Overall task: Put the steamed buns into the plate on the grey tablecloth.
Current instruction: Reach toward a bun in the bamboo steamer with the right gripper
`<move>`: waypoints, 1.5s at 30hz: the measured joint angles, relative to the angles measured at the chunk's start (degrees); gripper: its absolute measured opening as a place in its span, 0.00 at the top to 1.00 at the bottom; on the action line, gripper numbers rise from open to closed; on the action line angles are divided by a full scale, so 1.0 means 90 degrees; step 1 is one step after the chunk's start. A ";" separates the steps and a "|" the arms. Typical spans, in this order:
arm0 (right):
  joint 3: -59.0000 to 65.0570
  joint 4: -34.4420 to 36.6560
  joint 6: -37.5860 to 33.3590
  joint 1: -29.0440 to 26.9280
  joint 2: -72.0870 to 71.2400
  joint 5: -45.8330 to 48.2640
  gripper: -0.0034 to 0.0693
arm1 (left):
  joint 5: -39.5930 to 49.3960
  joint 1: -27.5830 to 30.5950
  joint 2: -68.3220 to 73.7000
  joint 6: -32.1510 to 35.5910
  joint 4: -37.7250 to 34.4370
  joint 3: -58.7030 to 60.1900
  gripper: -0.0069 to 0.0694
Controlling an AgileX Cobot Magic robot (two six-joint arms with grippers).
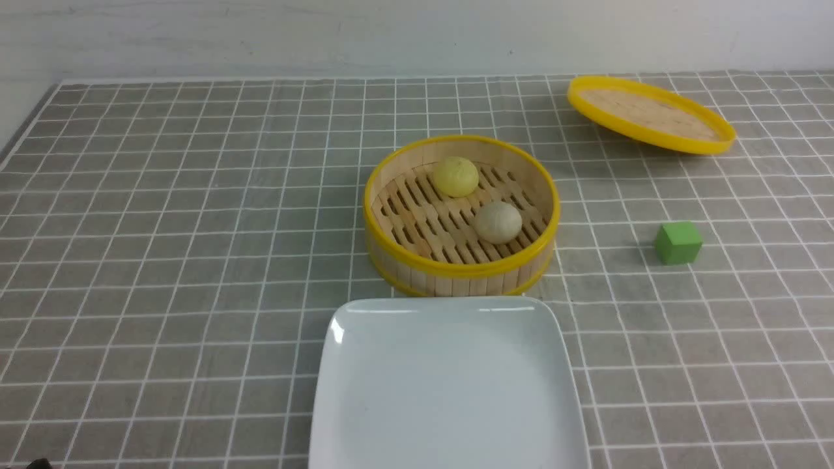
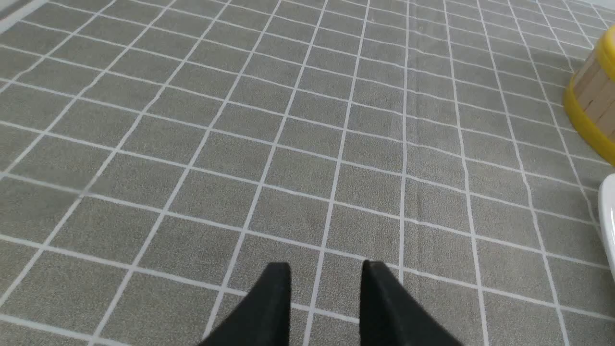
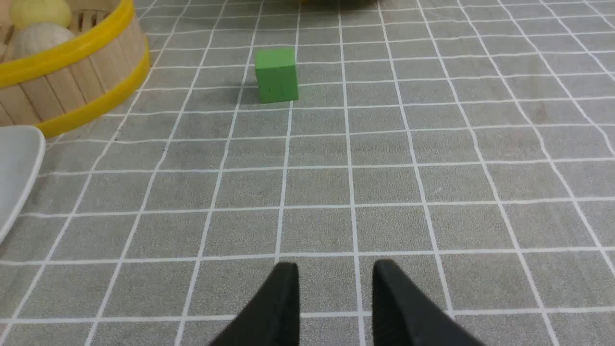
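A pale yellow bun (image 1: 456, 176) and a beige-grey bun (image 1: 498, 222) sit inside the round bamboo steamer (image 1: 391, 202) at the table's middle. Both also show in the right wrist view, the yellow bun (image 3: 38, 12) and the beige-grey bun (image 3: 41, 36). The white square plate (image 1: 449, 384) lies on the grey tablecloth (image 1: 163, 228) just in front of the steamer and holds nothing. My left gripper (image 2: 325, 269) is open and empty over bare cloth, left of the plate. My right gripper (image 3: 335, 266) is open and empty over bare cloth, right of the plate. Neither gripper shows in the front view.
A green cube (image 1: 677, 242) stands right of the steamer; it also shows in the right wrist view (image 3: 276, 74). The yellow-rimmed lid (image 1: 651, 114) lies tilted at the back right. The plate's edge (image 2: 608, 216) and the steamer's wall (image 2: 593, 96) show in the left wrist view.
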 joint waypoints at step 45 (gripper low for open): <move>0.0069 0.1714 0.1309 0.0000 0.0000 -0.0359 0.62 | -0.0273 0.0000 0.0000 -0.2026 -0.1765 0.0042 0.59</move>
